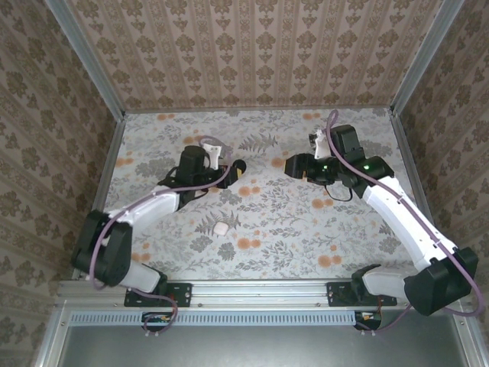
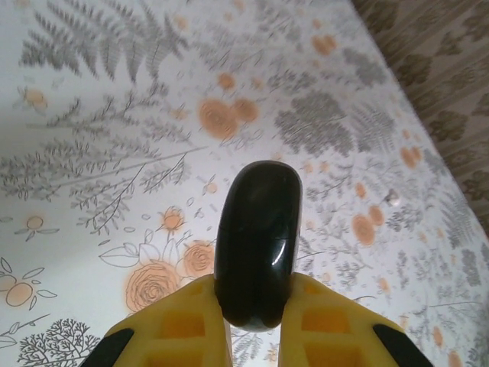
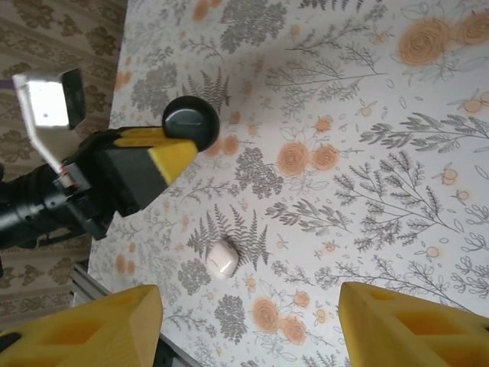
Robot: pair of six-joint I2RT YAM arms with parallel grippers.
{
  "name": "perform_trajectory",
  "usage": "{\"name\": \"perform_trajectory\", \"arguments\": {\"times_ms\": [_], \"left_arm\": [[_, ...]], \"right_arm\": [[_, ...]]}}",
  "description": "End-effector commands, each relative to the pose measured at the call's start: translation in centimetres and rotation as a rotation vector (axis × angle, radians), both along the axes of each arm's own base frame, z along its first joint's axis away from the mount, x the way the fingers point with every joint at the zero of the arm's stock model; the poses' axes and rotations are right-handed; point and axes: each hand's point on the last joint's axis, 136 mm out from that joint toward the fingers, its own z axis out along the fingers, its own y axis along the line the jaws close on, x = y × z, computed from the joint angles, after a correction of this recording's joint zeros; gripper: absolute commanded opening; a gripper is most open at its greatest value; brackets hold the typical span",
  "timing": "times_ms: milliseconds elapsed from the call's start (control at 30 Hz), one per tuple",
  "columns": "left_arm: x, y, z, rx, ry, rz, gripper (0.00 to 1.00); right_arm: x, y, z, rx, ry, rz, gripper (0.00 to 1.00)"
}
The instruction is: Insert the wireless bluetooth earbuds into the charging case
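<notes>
From above, the left gripper [image 1: 238, 169] clamps the black charging case [image 1: 241, 165] over the floral table [image 1: 306, 229], with the right gripper [image 1: 290, 164] facing it nearby. The left wrist view shows the case edge-on, pinched between yellow fingers [image 2: 183, 325]. The right wrist view shows the right gripper's jaws released and wide apart, and a white pebble-like object [image 3: 222, 258] lying on the table.

Tabletop [image 1: 306, 237] mostly free, white pebble [image 1: 222, 228] mid-front, L gripper [image 1: 238, 169] mid-left
</notes>
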Motion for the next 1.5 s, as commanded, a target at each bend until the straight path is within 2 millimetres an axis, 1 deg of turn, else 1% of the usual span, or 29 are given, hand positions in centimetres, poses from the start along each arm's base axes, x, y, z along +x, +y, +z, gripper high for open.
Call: {"name": "perform_trajectory", "arguments": {"times_ms": [0,133,267,300,367,467,600,667,733,833,933,967,1033,1133,1200,1267,1367,1400,1433,1467], "left_arm": [[0.9,-1.2,-3.3,0.027,0.146,0.011,0.00],[2.3,-3.7,-6.6,0.048,0.253,-0.005,0.00],[3.8,-5.8,-8.2,0.080,0.279,-0.018,0.00],[4.3,-6.2,-8.7,0.088,0.291,-0.017,0.00],[5.1,-6.5,-9.6,0.106,0.321,-0.009,0.01],[5.8,-6.4,-10.2,0.148,0.347,0.003,0.03],[6.2,-5.3,-10.1,0.217,0.334,0.035,0.13],[6.0,-4.7,-10.1,0.245,0.329,0.043,0.21],[5.7,-4.2,-9.9,0.263,0.322,0.044,0.33],[5.1,-3.6,-9.2,0.291,0.314,0.034,0.40],[4.5,-2.0,-8.0,0.352,0.277,0.038,0.46],[4.2,-1.3,-7.5,0.374,0.262,0.046,0.48],[3.7,0.3,-6.4,0.401,0.235,0.068,0.52],[2.7,3.0,-4.5,0.447,0.193,0.107,0.59],[1.6,5.2,-3.5,0.482,0.180,0.146,0.61],[0.2,7.2,-3.3,0.500,0.188,0.187,0.66],[-2.1,10.4,-4.0,0.497,0.246,0.282,0.69],[-2.7,12.0,-4.4,0.490,0.278,0.340,0.69],[-3.3,13.3,-4.9,0.478,0.315,0.391,0.69],[-3.8,14.3,-5.3,0.467,0.347,0.427,0.69]], "right_arm": [[0.4,-0.3,-2.0,-0.006,0.056,-0.001,0.64],[1.2,-0.5,-3.7,-0.003,0.108,0.004,0.63],[2.0,-0.9,-5.1,-0.001,0.147,0.005,0.63],[2.4,-1.0,-6.0,-0.002,0.173,0.002,0.63],[3.0,-1.0,-6.5,0.008,0.201,0.001,0.63],[3.5,-0.8,-6.7,0.017,0.233,0.016,0.61],[3.5,-1.0,-6.9,-0.001,0.235,0.017,0.61],[3.3,-1.2,-7.1,-0.010,0.236,0.012,0.61],[2.9,-1.3,-7.4,-0.015,0.241,0.007,0.61],[2.2,-1.4,-7.2,-0.015,0.239,-0.005,0.61],[1.3,-1.4,-7.0,-0.041,0.202,-0.011,0.61],[1.0,-1.4,-7.2,-0.053,0.200,-0.012,0.61],[0.1,-1.3,-6.7,-0.074,0.180,-0.007,0.61],[-1.3,-0.7,-6.9,-0.122,0.172,0.019,0.61],[-2.3,0.0,-7.2,-0.161,0.164,0.046,0.61],[-3.1,0.7,-7.6,-0.208,0.155,0.077,0.61],[-3.9,2.3,-8.3,-0.309,0.131,0.147,0.61],[-4.2,3.1,-8.6,-0.352,0.125,0.180,0.61],[-4.4,4.2,-9.3,-0.402,0.127,0.226,0.61],[-4.6,5.2,-9.6,-0.437,0.119,0.272,0.61]]}}
